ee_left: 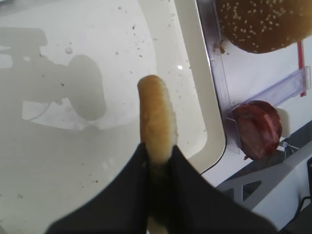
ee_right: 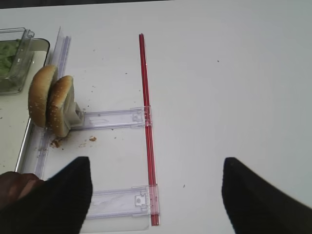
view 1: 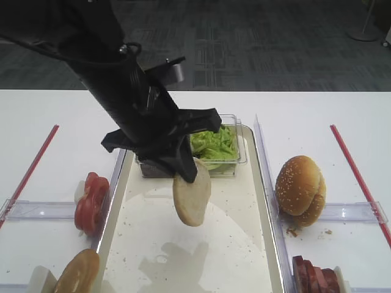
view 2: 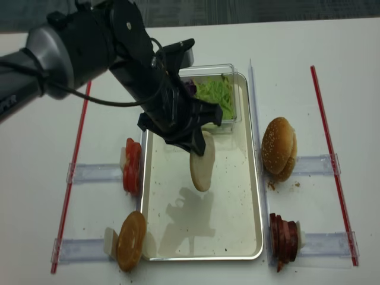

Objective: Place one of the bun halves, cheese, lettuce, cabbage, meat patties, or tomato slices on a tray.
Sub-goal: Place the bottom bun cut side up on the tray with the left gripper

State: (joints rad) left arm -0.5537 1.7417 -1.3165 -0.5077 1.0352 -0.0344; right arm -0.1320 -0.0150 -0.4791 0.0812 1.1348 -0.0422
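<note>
My left gripper is shut on a flat bun half, which hangs on edge above the cream tray, clear of its floor. Lettuce fills a clear box at the tray's far end; the cabbage beside it is mostly hidden by the arm. Tomato slices stand left of the tray, meat patties at its near right. Cheese is out of view. My right gripper is open over bare table.
Sesame buns stand right of the tray. Another bun half leans at the near left. Red strips and clear plastic holders edge the work area.
</note>
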